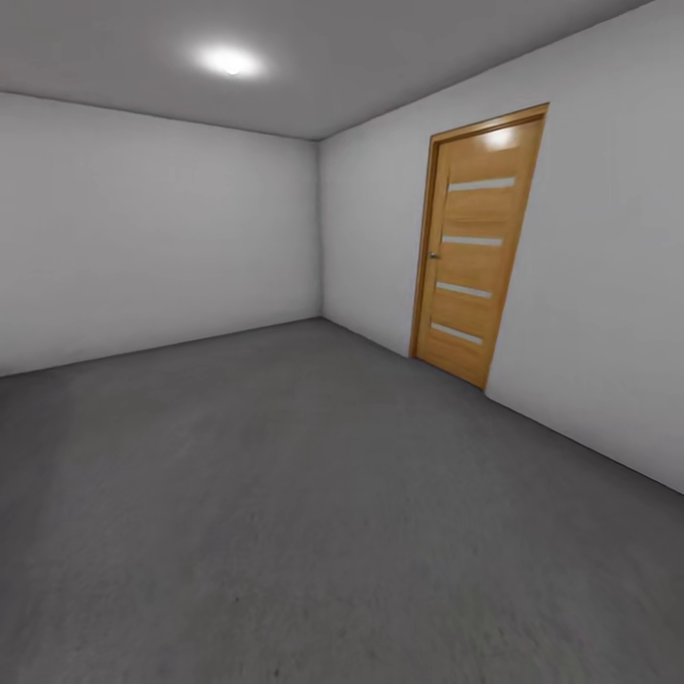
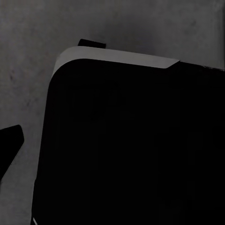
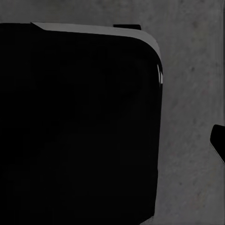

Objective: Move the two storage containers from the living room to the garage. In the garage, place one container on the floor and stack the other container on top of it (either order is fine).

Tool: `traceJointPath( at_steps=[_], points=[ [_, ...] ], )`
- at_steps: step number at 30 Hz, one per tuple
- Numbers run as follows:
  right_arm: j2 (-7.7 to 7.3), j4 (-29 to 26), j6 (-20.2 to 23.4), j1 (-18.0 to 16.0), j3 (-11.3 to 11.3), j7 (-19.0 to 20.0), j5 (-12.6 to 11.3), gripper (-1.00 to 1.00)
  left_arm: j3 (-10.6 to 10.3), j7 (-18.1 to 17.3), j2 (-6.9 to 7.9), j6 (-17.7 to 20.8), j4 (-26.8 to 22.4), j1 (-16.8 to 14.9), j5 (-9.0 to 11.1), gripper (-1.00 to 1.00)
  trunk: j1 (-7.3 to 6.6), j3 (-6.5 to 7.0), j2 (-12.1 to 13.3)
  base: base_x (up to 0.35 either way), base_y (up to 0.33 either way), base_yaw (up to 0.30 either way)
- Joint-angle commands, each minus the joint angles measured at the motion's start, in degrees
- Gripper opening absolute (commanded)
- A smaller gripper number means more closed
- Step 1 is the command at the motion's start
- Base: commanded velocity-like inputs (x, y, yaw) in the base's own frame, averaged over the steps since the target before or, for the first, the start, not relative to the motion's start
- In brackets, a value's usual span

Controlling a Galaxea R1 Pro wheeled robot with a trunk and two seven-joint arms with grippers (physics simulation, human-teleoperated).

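I am in the garage, a bare room with pale grey walls [image 1: 152, 228] and a dark grey concrete floor [image 1: 313, 513]. The two storage containers and the living room are out of view. In the left wrist view one dark fingertip [image 2: 9, 145] shows over the speckled floor [image 2: 28, 70], beside my black base [image 2: 131, 150]. In the right wrist view a dark fingertip [image 3: 219, 140] pokes in beside the same black base [image 3: 75, 126]. Neither fingertip has anything against it. The other finger of each gripper is lost against the black base.
A shut wooden door [image 1: 475, 256] with several pale horizontal strips stands in the right wall [image 1: 608, 313]. The two walls meet in a corner [image 1: 319, 228] ahead. A round ceiling light [image 1: 228, 62] glows at the upper left. Open floor stretches ahead to the walls.
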Motion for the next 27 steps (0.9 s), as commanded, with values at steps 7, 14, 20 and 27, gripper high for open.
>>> traceJointPath(
  at_steps=[7,14,20,27],
  points=[
    [0.0,-0.04,-0.1,0.02,0.04,-0.01,-0.03,1.0,0.14,-0.01,-0.02,-0.19,0.01,-0.01,0.31,1.0,0.03,-0.04,-0.02,0.324,0.0,0.0],
    [-0.01,-0.04,-0.08,0.02,0.04,-0.01,-0.02,1.0,0.14,-0.01,-0.07,-0.19,0.01,-0.01,0.31,1.0,0.03,-0.04,-0.02,0.324,0.0,0.0],
    [-0.01,-0.04,-0.1,0.02,0.04,-0.01,-0.04,1.0,0.14,-0.01,-0.1,-0.11,0.08,-0.01,0.31,1.0,0.03,-0.04,-0.02,0.324,0.0,0.0],
    [0.0,-0.04,-0.09,0.02,0.04,-0.01,-0.05,1.0,0.14,-0.01,-0.09,-0.1,0.08,-0.02,0.31,1.0,0.03,-0.04,-0.02,0.324,0.0,0.0]
  ],
)
